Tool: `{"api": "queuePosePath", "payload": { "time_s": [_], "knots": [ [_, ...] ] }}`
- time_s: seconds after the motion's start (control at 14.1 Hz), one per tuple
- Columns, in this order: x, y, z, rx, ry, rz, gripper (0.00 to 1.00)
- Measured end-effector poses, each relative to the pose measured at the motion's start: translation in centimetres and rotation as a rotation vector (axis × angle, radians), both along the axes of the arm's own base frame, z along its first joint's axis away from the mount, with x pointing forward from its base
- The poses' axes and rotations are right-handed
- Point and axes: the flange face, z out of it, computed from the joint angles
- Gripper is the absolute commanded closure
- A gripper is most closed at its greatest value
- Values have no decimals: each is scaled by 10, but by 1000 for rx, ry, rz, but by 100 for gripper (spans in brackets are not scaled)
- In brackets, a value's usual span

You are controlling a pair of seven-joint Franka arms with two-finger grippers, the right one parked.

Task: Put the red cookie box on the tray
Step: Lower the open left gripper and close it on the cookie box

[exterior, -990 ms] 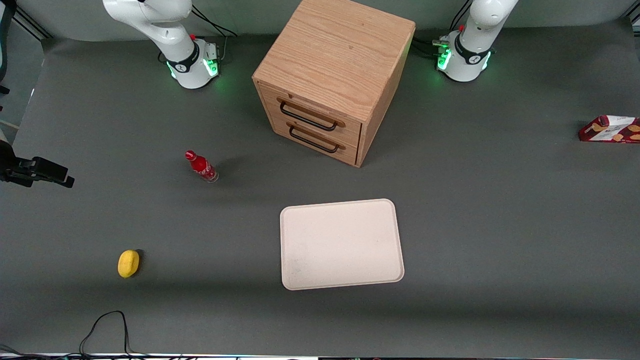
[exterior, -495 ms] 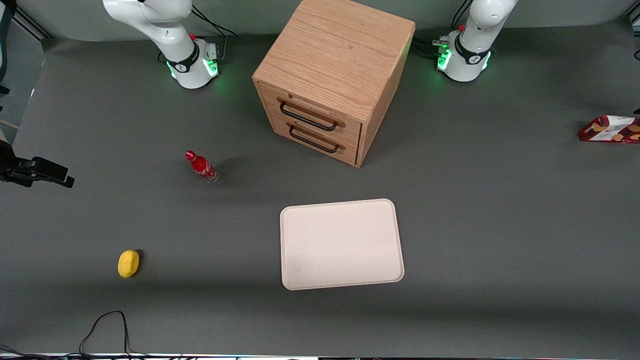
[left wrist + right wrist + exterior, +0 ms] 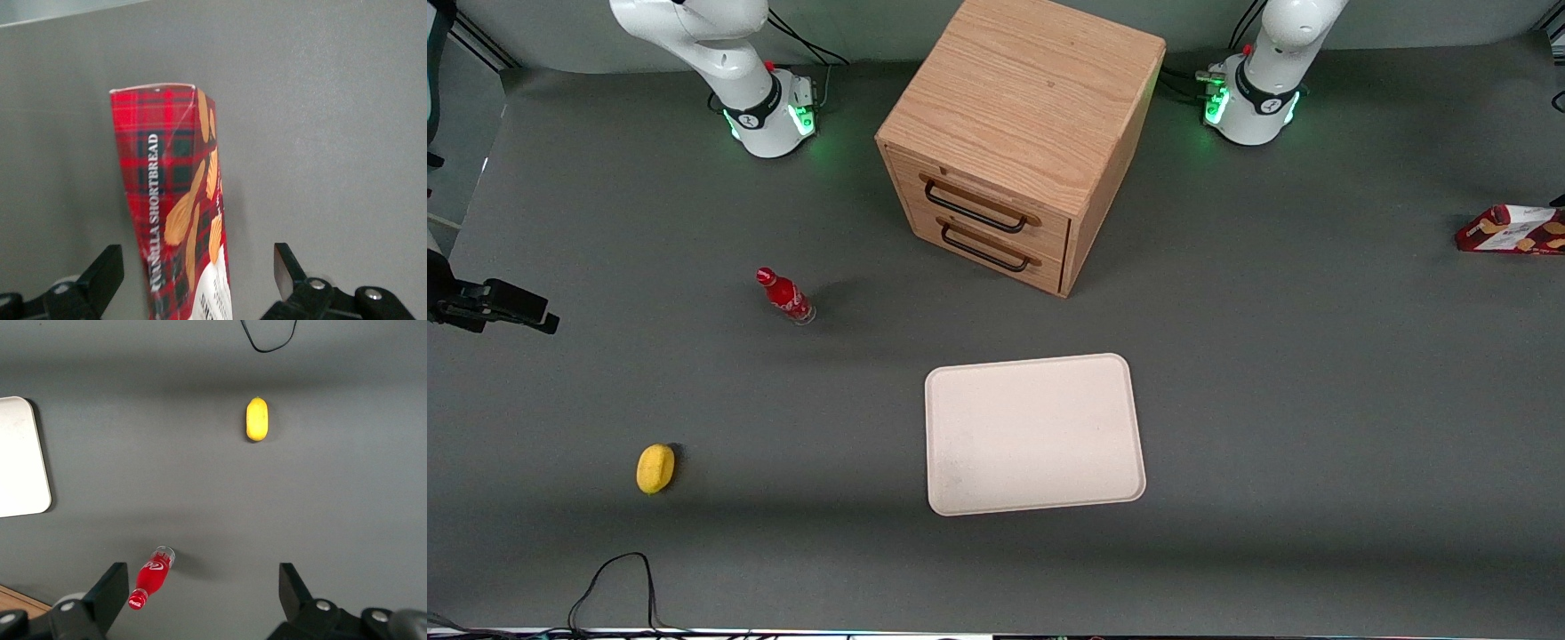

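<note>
Nearest the front camera, the tray (image 3: 1034,435) lies flat on the grey table (image 3: 1280,400), with a yellow lemon-like object (image 3: 655,468) well apart from it toward the parked arm's end. Farther from the camera stands a small red bottle (image 3: 784,296), and farther still the wooden drawer cabinet (image 3: 1018,138), its two drawers shut. The red cookie box (image 3: 1512,229) lies on the table at the working arm's end, well apart from the tray. In the left wrist view the hand (image 3: 197,273) hangs over the red cookie box (image 3: 179,220), looking straight down, its fingers (image 3: 285,267) spread wide on either side of the carton without touching it.
</note>
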Motion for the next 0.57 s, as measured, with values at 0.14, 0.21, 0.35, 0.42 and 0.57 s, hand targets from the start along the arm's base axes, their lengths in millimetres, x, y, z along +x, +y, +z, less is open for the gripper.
{"api": "queuePosePath", "payload": {
  "time_s": [0.14,0.21,0.35,0.42,0.57],
  "knots": [
    [0,-3,13,-12,9,-2,1],
    [1,-4,17,-11,8,-3,8],
    [1,-5,17,-12,8,-4,17],
    [0,-7,14,-15,10,-5,15],
    [-3,-11,7,-14,9,-6,43]
  ]
}}
